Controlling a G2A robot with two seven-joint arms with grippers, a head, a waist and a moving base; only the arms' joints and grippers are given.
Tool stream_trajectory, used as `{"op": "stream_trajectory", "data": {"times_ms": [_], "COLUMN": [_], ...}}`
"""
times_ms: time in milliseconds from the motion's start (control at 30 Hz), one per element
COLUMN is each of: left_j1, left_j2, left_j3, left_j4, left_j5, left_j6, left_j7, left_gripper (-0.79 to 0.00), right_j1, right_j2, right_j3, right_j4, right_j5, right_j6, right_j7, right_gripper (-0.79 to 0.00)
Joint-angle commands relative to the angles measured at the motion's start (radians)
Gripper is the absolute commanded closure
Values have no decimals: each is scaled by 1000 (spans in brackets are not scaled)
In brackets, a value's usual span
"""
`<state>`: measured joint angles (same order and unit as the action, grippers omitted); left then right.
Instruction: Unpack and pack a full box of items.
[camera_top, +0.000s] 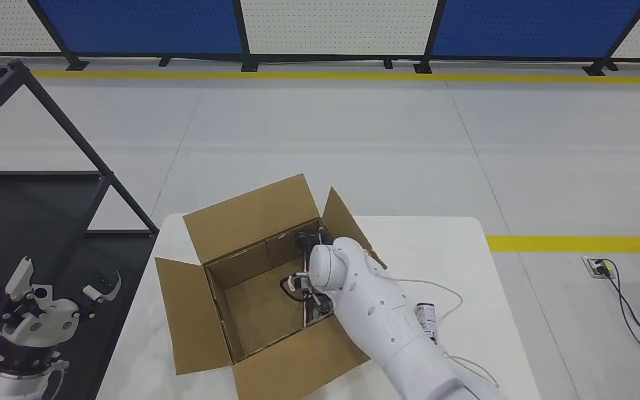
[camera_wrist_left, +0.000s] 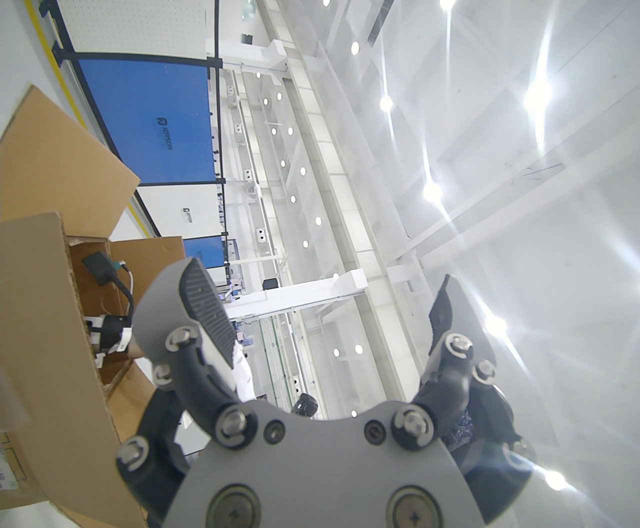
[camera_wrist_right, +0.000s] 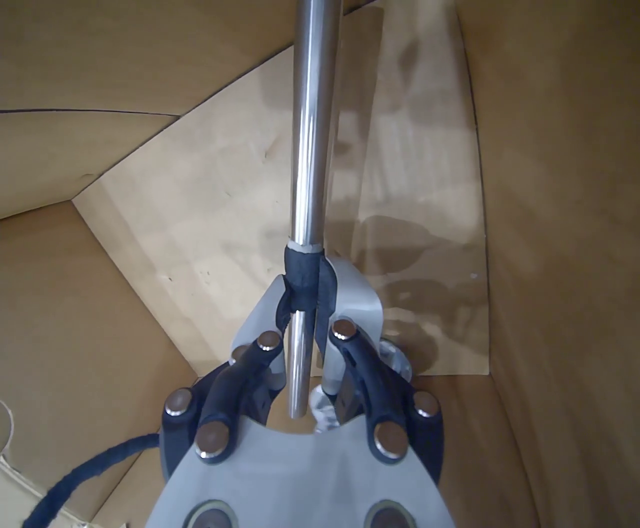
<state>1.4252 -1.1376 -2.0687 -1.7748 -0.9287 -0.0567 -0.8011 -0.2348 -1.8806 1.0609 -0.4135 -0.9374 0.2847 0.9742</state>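
A white bench on a pale hall floor carries an open cardboard box with its flaps spread. Inside the box, the right gripper has its jaws pinched narrowly on a steel rod at a black tape band. The rod's long axis lies in line with the gripper, pointing away from the wrist toward the box wall. A short stub pokes back between the jaws. The left gripper, off the bench's left side, faces the ceiling with its jaws wide.

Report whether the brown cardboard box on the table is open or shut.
Open: the brown cardboard box has flaps spread outward, interior exposed.
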Motion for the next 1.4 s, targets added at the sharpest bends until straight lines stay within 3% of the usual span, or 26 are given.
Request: {"op": "stream_trajectory", "data": {"times_ms": [0, 300, 633, 833, 1167, 1367], "left_j1": [0, 0, 0, 0, 0, 0], "left_j2": [0, 0, 0, 0, 0, 0], "left_j3": [0, 0, 0, 0, 0, 0], "left_j4": [0, 0, 0, 0, 0, 0], "left_j5": [0, 0, 0, 0, 0, 0], "left_j6": [0, 0, 0, 0, 0, 0], "left_j7": [0, 0, 0, 0, 0, 0], "left_gripper": [-785, -785, -785, -785, -785, -785], "right_j1": [-19, -140, -396, -532, -614, -593], "right_j2": [11, 63, 131, 153, 168, 177], "right_j3": [9, 49, 130, 171, 234, 269], "right_j4": [-39, -289, -785, -1046, -1184, -1142], "right_j5": [-6, -70, -195, -206, -61, -36], "right_j6": [-7, -4, -18, -41, -102, -110], "right_j7": [15, 101, 249, 262, 169, 200], "right_gripper": [0, 0, 0, 0, 0, 0]}}
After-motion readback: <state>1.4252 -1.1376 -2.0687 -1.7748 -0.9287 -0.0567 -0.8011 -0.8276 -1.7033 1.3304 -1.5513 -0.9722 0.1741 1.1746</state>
